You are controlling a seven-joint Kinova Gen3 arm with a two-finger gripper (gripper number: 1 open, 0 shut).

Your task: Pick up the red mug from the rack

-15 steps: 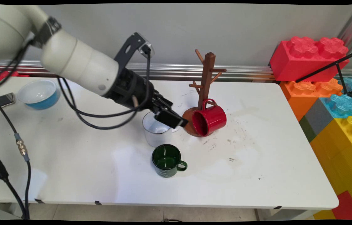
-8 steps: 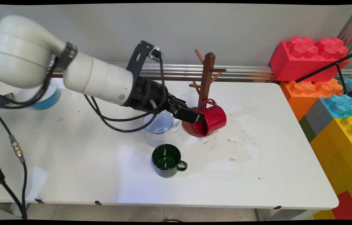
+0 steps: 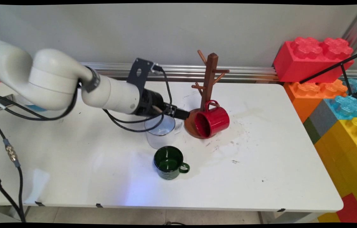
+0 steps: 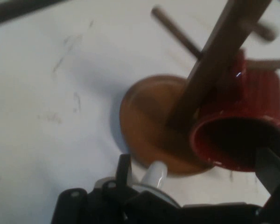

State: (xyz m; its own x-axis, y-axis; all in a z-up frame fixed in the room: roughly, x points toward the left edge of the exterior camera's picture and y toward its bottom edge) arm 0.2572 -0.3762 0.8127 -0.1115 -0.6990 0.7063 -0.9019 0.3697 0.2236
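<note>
The white table [image 3: 260,177] lies mostly bare to the right of and in front of the wooden mug tree [image 3: 209,82], out to its right and near edges. A red mug [image 3: 212,122] hangs tilted on the mug tree's low peg, its mouth over the round base. Left of the mug tree, a white mug [image 3: 159,134] stands beneath the gripper [image 3: 181,114], whose fingers look spread, one beside the red mug's rim. The green mug [image 3: 169,162] stands in front of the white mug, apart.
</note>
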